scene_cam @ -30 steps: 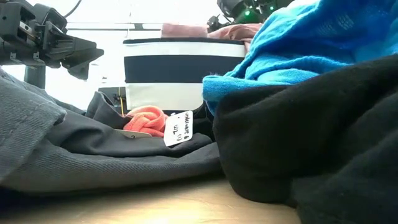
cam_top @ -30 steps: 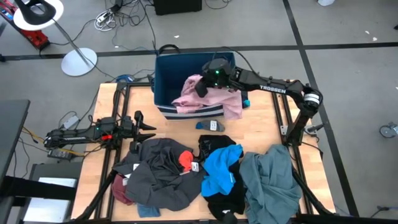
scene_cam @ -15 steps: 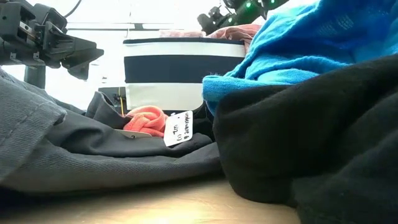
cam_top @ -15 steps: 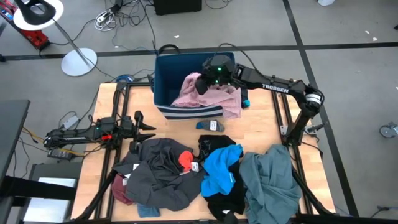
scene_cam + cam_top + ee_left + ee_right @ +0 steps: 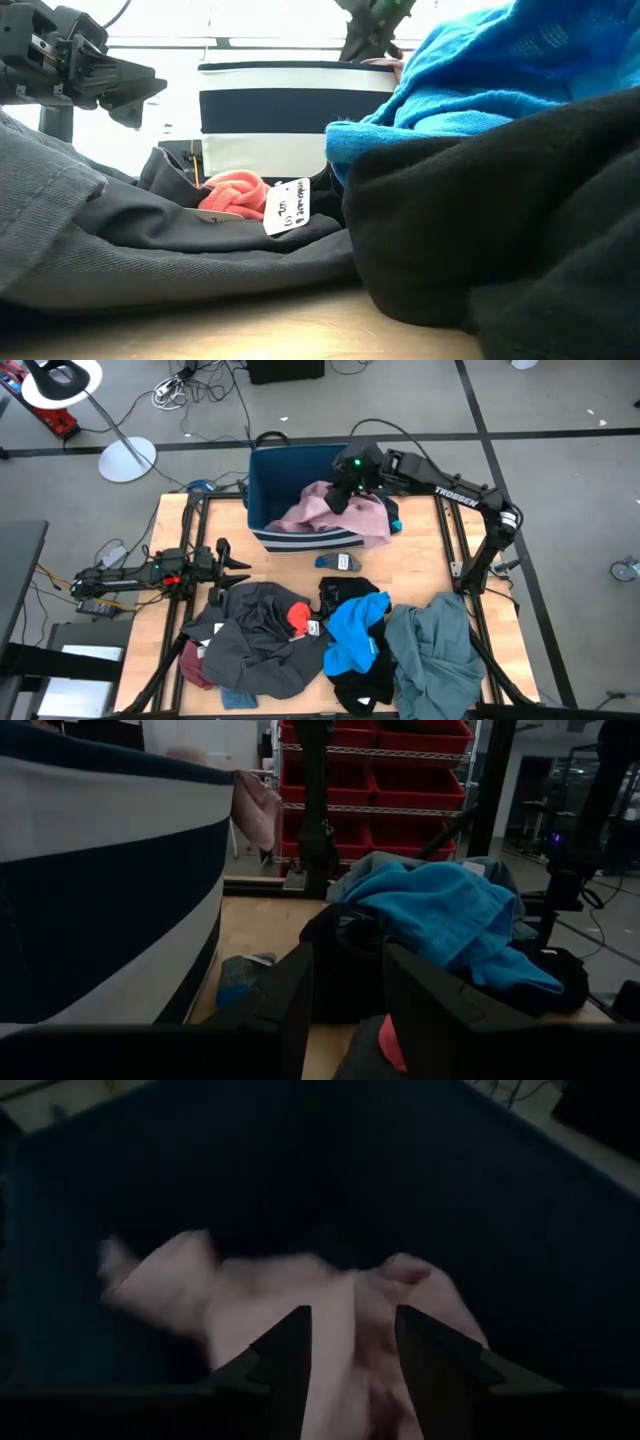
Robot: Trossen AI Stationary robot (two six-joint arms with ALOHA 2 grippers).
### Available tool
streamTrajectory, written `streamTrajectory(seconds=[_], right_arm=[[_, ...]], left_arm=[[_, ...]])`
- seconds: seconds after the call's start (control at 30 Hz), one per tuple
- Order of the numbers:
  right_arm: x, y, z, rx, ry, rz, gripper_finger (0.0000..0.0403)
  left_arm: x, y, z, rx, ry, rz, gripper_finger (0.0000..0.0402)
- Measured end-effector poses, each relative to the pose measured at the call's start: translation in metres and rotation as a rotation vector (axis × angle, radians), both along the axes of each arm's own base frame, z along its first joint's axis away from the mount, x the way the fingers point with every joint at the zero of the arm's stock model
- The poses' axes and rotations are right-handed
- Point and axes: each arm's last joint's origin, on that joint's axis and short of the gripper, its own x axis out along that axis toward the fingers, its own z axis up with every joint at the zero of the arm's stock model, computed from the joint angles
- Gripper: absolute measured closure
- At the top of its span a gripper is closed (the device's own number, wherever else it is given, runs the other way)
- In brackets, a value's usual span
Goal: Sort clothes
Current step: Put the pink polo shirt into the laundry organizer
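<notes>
A dusty pink garment (image 5: 330,515) lies in the navy striped bin (image 5: 270,480), with part draped over the bin's near rim and right corner. My right gripper (image 5: 350,1330) is open just above it, over the bin, and also shows in the high view (image 5: 343,488). The pink cloth (image 5: 250,1300) shows below and between the fingers. My left gripper (image 5: 238,565) is open and empty at the table's left. A heap on the near half of the table holds a dark grey garment (image 5: 255,635), a bright blue one (image 5: 355,630), a teal-grey one (image 5: 435,645) and a black one (image 5: 365,680).
A small blue piece (image 5: 338,562) lies on the table just in front of the bin. A red piece (image 5: 298,620) sits on the dark grey garment, and a maroon one (image 5: 195,665) is at the heap's left. Bare wood shows between bin and heap.
My right gripper has risen and gone a little toward the table's right and far edge, over the bin. The pink garment has settled lower and spread wider toward the left along the bin's near rim.
</notes>
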Motion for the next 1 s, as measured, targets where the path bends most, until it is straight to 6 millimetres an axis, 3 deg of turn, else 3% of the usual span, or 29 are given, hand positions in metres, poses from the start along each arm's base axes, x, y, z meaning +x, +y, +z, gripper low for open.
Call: streamTrajectory(seconds=[0.13, 0.4, 0.57, 0.77, 1.0], right_arm=[[-0.011, 0.023, 0.012, -0.009, 0.031, 0.056, 0.0257], [-0.057, 0.076, 0.052, -0.114, -0.007, 0.049, 0.0261], [-0.088, 0.103, 0.058, -0.123, 0.049, -0.006, 0.0264], [-0.117, 0.129, 0.041, -0.121, 0.081, -0.067, 0.0264], [-0.151, 0.146, -0.006, -0.101, 0.066, -0.15, 0.0267]], left_arm=[[0.0, 0.0, 0.0, 0.0, 0.0, 0.0, 0.0273], [0.0, 0.0, 0.0, 0.0, 0.0, 0.0, 0.0273], [0.0, 0.0, 0.0, 0.0, 0.0, 0.0, 0.0273], [0.0, 0.0, 0.0, 0.0, 0.0, 0.0, 0.0273], [0.0, 0.0, 0.0, 0.0, -0.001, 0.0, 0.0273]])
